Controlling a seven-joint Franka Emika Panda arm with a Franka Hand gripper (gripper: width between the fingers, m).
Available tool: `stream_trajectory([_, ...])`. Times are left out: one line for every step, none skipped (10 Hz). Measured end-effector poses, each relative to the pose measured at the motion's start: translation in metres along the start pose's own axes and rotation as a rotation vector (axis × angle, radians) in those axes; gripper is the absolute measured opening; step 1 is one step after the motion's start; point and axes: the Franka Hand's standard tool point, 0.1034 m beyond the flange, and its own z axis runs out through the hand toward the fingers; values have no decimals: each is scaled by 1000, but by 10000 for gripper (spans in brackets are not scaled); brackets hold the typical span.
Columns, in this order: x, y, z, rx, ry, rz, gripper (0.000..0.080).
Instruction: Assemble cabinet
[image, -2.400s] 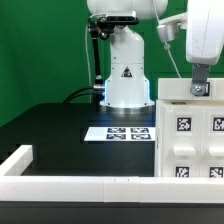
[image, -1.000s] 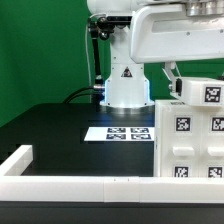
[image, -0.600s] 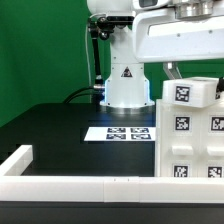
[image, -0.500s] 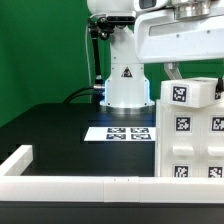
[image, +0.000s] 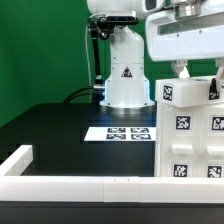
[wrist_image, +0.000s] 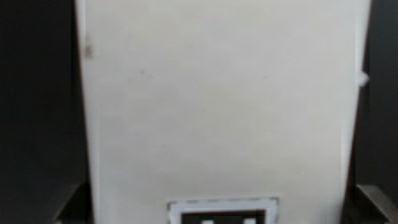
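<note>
**Top block being turned on the cabinet, arm close overhead**

The black table (image: 60, 125) fills most of the room's floor of action, with the low white border rail (image: 70, 183) running along its near edge. The cabinet (image: 190, 140), a tall white case faced with square tags, stands at the exterior view's right, against that rail. Behind it sits the arm's white base (image: 125, 75), and flat on the table in front of the base lies the marker board (image: 120, 132).

On top of the cabinet rests a smaller tagged block (image: 188, 90), and the gripper (image: 195, 72) hangs directly above it, its fingers reaching down around the block's sides. The jaws are most likely pinching the block. The wrist view shows only a broad white face (wrist_image: 214, 100) with a tag at one end, very close.

The risk, as I judge it: if the block sits askew on the case, pressing down could jam it or shove the whole cabinet off its place.
</note>
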Motion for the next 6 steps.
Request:
stream_trajectory([-1,-2,0,26,10,172,553])
stream_trajectory([-1,-4,0,53,13,273,553])
stream_trajectory([-1,-4,0,55,7,310,553])
stream_trajectory([-1,-5,0,56,4,371,553])
stream_trajectory([0,-5,0,56,4,393,553])
stream_trajectory([0,-6,0,69,-17,524,553])
